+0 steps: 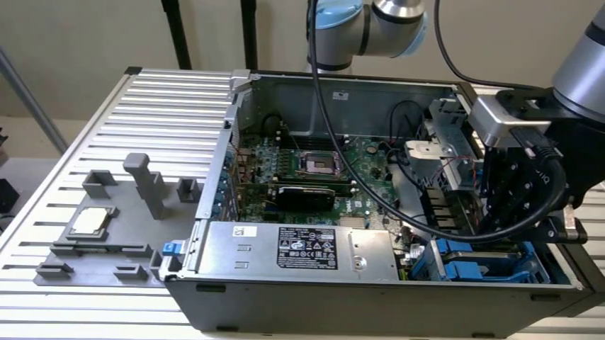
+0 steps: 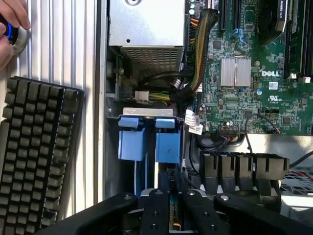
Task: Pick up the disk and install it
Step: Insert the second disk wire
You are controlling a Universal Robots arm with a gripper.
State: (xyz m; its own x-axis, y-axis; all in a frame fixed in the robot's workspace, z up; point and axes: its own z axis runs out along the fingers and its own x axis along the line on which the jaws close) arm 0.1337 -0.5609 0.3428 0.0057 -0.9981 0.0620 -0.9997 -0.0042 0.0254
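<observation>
Right now the open computer case (image 1: 217, 177) holds a green motherboard (image 1: 312, 173), a silver power supply with a black label (image 1: 302, 248) along its near wall, and blue drive bays (image 1: 482, 265) in the corner at the exterior view's right. Down over those bays hangs the black gripper (image 2: 171, 210), its fingers (image 2: 156, 215) drawn close together around the edge of the disk (image 2: 172, 215), which stands on end, just entering the bay beside two blue carrier tabs (image 2: 149, 139). Outside the case, a grey fixture tray (image 1: 104, 234) carries a small silver chip (image 1: 90, 221). A black keyboard (image 2: 34, 152) lies on the slatted table (image 1: 170, 92), near a person's hand (image 2: 12, 24).
</observation>
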